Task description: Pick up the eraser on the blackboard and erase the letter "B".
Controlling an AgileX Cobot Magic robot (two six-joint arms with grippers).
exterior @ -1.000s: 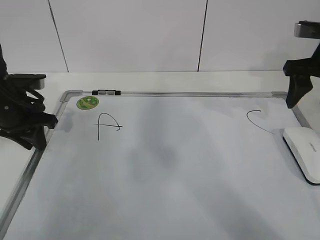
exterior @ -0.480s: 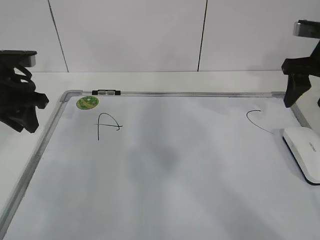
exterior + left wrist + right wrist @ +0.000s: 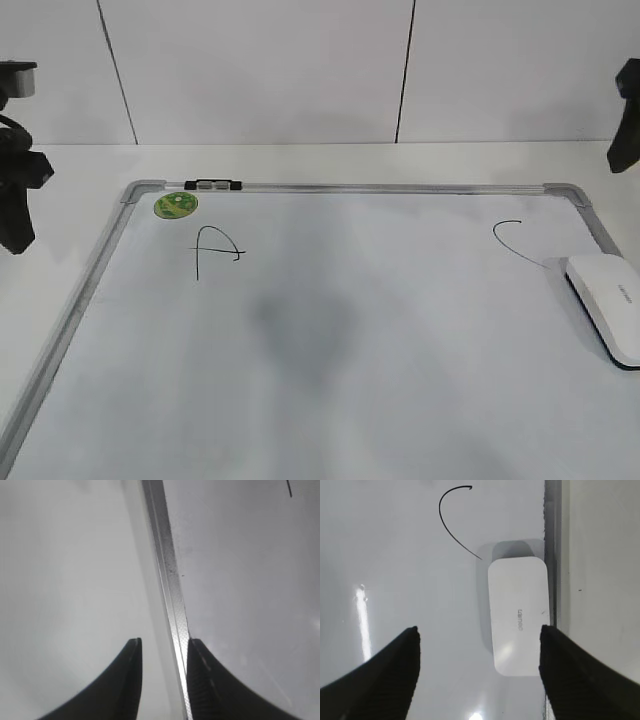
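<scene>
The blackboard [image 3: 400, 187] is a white board with a silver frame, lying flat. The white eraser [image 3: 607, 305] lies on it against the right frame, and shows in the right wrist view [image 3: 518, 615]. No letter "B" shows in any view. A faint grey smudge [image 3: 300, 325] marks the board's middle. My left gripper [image 3: 15, 215] hangs off the left edge; in its wrist view [image 3: 162, 642] it is open and empty over the frame [image 3: 167, 580]. My right gripper [image 3: 625, 130] is raised at the far right, wide open [image 3: 477, 630] and empty above the eraser.
A black "A" [image 3: 215, 250] and a round green sticker [image 3: 175, 205] sit at the board's top left. A curved "C" stroke [image 3: 515, 240] lies just left of the eraser. A small black-and-silver clip [image 3: 213, 184] sits on the top frame. White table surrounds the board.
Both arms have pulled up and outward. The left gripper has moved off the board's left frame toward the edge of view. The right gripper has risen toward the top right corner. The eraser has not moved.
</scene>
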